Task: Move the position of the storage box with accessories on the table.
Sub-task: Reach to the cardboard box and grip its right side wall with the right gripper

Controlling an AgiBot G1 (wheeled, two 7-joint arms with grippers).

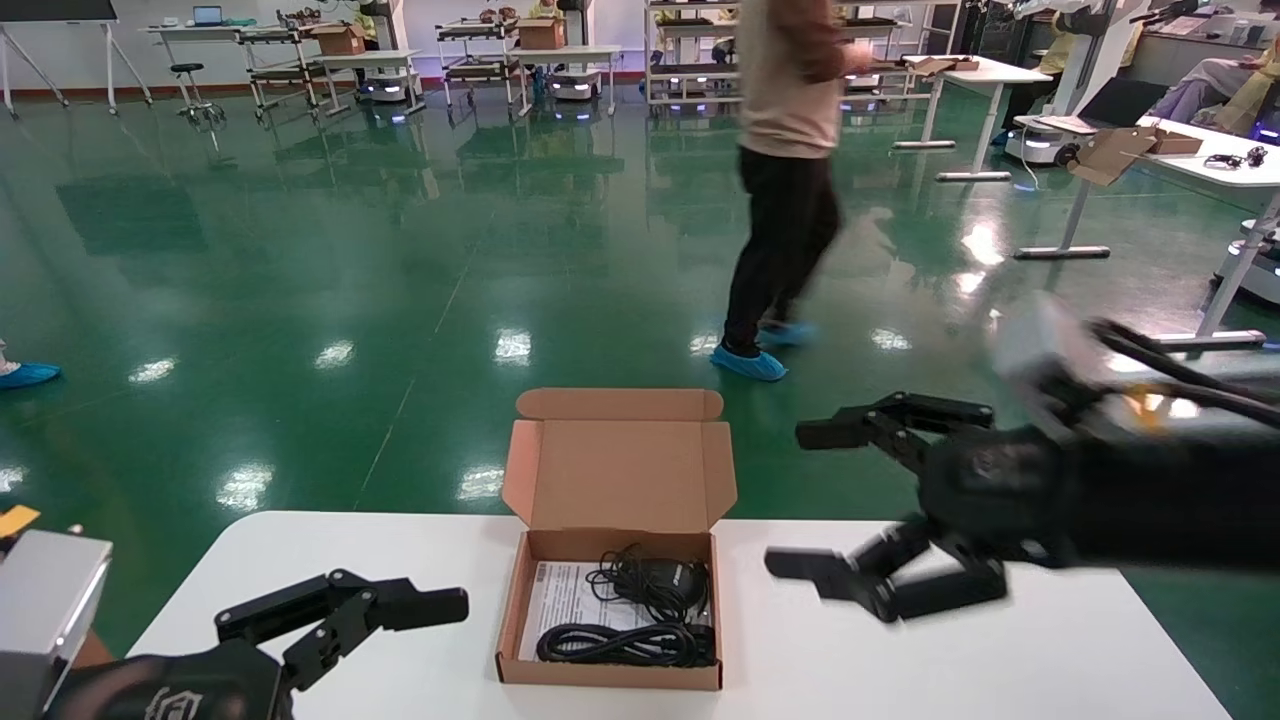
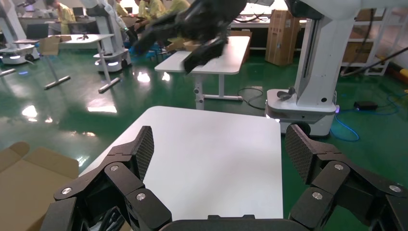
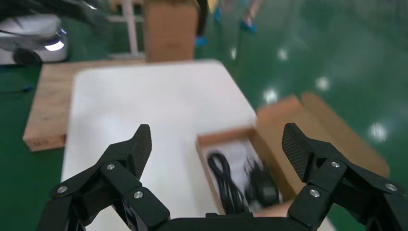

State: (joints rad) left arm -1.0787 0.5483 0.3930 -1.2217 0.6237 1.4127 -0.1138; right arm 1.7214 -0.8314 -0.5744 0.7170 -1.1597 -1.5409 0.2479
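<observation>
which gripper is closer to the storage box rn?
The right gripper, open, raised just off the storage box's right side. The left gripper is raised too, farther off.

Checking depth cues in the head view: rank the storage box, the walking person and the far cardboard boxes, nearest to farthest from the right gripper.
From the right gripper, raised over the table's right side:
1. Storage box, just to its left on the table, lid open.
2. Person, on the green floor beyond the table.
3. Cardboard boxes, on desks at the far wall.
</observation>
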